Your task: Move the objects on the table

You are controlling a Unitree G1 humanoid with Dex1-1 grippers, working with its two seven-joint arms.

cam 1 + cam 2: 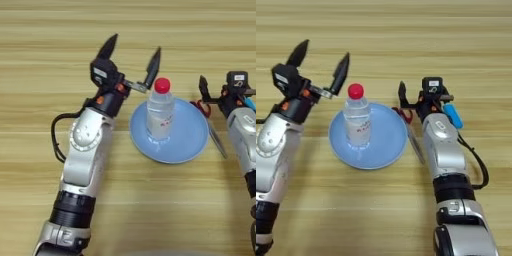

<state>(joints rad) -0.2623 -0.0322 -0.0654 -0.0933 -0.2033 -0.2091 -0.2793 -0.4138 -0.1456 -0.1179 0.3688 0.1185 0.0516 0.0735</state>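
Observation:
A small clear water bottle with a red cap stands upright on a light-blue plate in the middle of the table. My left gripper is open just left of the bottle's cap and behind it, with its nearer finger close to the cap but apart from it. My right gripper sits at the plate's right rim. A small light-blue block lies against the right side of that gripper; I cannot tell whether it is held.
Scissors with red handles lie between the plate's right rim and my right forearm, blades pointing toward me. A black cable loops beside my left forearm.

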